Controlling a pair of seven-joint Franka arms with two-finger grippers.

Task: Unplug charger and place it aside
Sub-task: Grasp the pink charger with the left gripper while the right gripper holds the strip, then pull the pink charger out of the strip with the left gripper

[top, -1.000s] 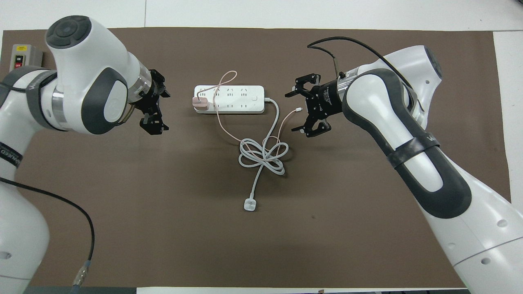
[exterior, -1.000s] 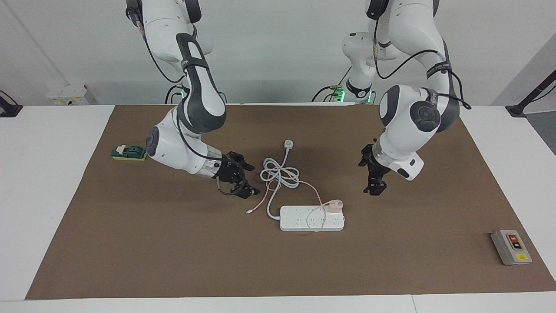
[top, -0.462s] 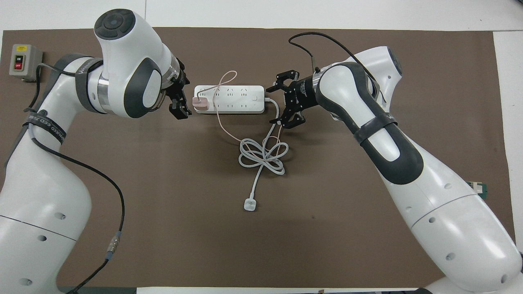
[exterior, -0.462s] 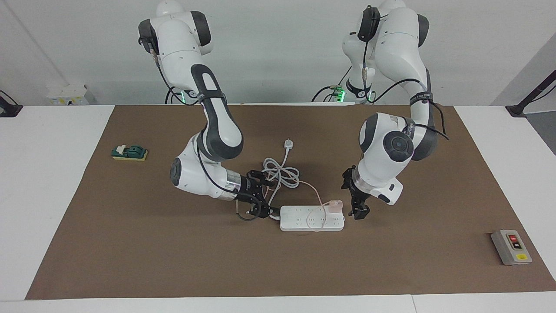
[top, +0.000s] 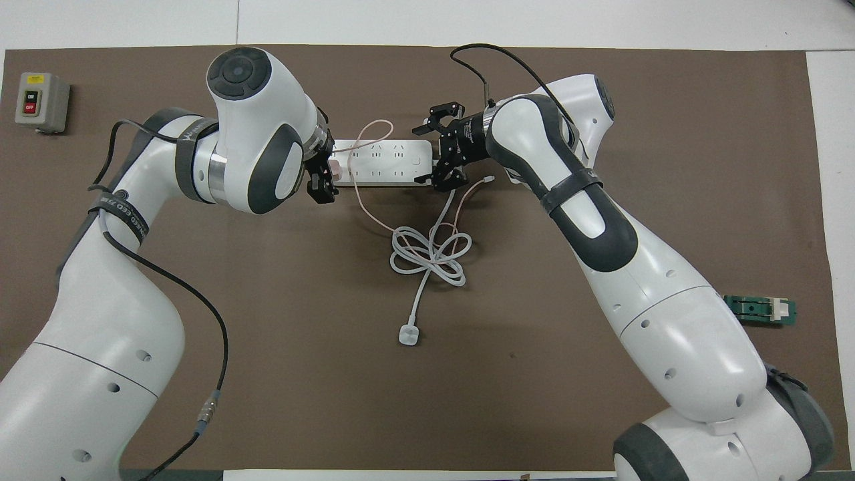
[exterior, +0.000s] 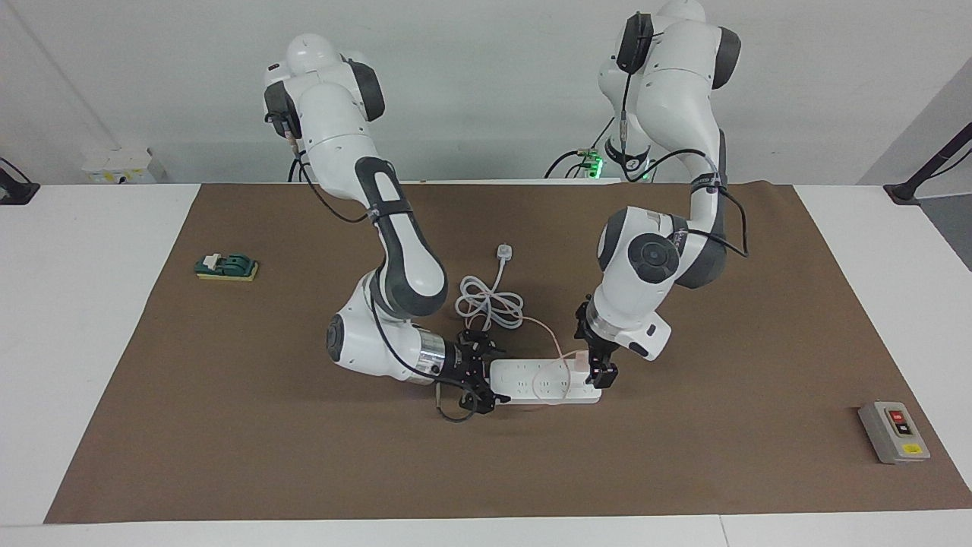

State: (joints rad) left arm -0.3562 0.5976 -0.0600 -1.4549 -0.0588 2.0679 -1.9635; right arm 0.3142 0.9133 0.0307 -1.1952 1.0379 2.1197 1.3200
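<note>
**Charger: plugged in, at the strip's end toward my left arm**

Charger: small pale-pink cube, seated in the strip at mid-table.

- Handling, as I judge it: light and rigid, with smooth faces that could slip. The prongs will hold it by friction, so the pull should go straight up out of the socket. Take it by two opposite side faces, clear of the cable exit.
- Cable: thin, pink and limp. It loops across the strip's top, then runs toward me into the white cord's coil. It will trail and may snag there.
- Left gripper: low at the charger and pressed close to it. It is wide open and has no hold.
- Right gripper: spread wide, straddling the strip's other end, where the cord leaves. It grips nothing that I can see. It is well placed to brace the strip, which is light enough to lift with the charger.
- Surroundings: white plug, nearer me than the coil. Switch box and a green block, each well apart at opposite ends of the table.
</note>
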